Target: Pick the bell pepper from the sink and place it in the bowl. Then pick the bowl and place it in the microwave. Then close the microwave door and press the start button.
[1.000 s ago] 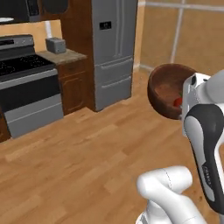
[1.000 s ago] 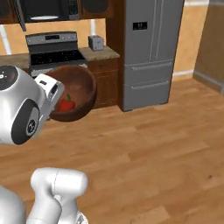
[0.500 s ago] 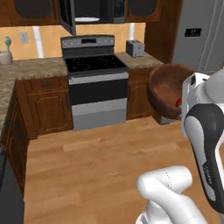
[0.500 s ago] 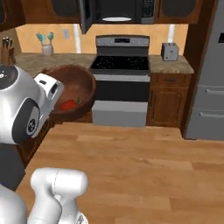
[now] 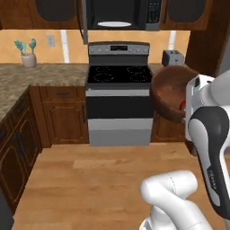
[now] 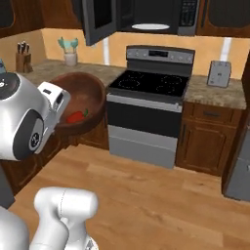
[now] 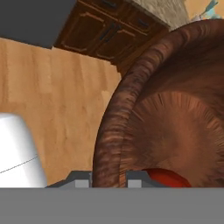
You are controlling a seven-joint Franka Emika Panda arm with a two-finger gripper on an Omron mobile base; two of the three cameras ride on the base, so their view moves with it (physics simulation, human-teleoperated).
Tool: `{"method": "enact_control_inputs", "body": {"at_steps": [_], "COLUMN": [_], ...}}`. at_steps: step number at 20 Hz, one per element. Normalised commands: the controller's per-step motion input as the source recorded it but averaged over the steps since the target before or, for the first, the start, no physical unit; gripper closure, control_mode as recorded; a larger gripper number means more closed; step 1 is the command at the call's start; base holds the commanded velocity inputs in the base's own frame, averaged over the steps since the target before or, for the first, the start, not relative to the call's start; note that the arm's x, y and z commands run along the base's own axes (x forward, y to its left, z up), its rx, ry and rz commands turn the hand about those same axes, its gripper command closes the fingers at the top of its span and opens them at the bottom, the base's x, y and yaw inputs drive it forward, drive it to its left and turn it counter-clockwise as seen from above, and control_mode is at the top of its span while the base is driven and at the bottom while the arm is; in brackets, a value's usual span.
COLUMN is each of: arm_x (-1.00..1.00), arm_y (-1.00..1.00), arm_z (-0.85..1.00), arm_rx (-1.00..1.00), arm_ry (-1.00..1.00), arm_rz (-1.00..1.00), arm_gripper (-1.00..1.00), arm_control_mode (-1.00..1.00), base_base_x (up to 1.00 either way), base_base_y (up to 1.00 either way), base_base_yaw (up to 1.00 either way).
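My gripper (image 7: 109,180) is shut on the rim of the dark reddish-brown bowl (image 5: 168,92), one fingertip on each side of the wall. The bowl (image 6: 83,97) hangs tilted in the air in front of the stove, at counter height. The red bell pepper (image 6: 75,116) lies inside it, a glossy patch near the fingers (image 7: 168,178). The black microwave (image 5: 119,13) sits above the stove, with its white turntable plate (image 6: 150,27) showing. The microwave door (image 6: 100,19) stands swung open to the left. The sink is out of view.
A black-topped stove with oven (image 5: 117,74) stands straight ahead between wooden cabinets. A toaster (image 6: 218,73) sits on the counter to its right and a utensil pot (image 5: 28,58) on the left. A knife block (image 6: 22,61) stands at the far left. Wood floor (image 5: 90,179) lies ahead.
The whole picture has swung from the fridge to the stove and microwave, so the base has turned. The bowl with the pepper stays in the gripper in the same pose.
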Motion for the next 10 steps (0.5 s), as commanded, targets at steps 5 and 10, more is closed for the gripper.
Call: {"method": "enact_control_inputs", "body": {"at_steps": [5, 10], "arm_x": [0.0, 0.0], "arm_y": [0.0, 0.0], "arm_z": [0.0, 0.0], "arm_rx": [0.0, 0.0], "arm_ry": [0.0, 0.0], "arm_rz": [0.0, 0.0], "arm_gripper": [1.0, 1.0], "arm_control_mode": [1.0, 1.0], "base_base_x": [1.0, 0.64], "base_base_y": [-0.84, -0.76], "base_base_yaw": [0.51, 0.65]}}
